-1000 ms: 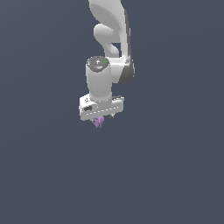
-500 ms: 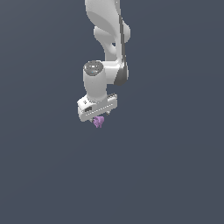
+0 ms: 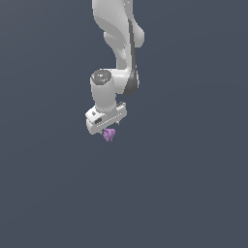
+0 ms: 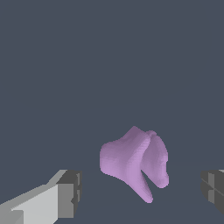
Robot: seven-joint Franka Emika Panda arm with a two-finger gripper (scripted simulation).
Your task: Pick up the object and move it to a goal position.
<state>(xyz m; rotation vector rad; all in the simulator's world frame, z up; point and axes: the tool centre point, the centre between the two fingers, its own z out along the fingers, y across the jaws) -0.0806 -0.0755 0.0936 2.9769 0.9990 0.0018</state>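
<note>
In the exterior view, I see my white arm reaching down from the top of the frame, its hand (image 3: 107,130) pointing downward against a plain dark grey background. The object (image 3: 109,134), a tiny light-purple lump, sits directly beneath the hand. In the wrist view, the object (image 4: 133,163) lies between the two grey fingertips (image 4: 70,194), with clear gaps on both sides; the hand is spread wide, holding nothing

Smooth white arm (image 3: 116,34) with dark joint seams (grey cap atop the wrist), blocky white gripper (image 3: 108,130).
</note>
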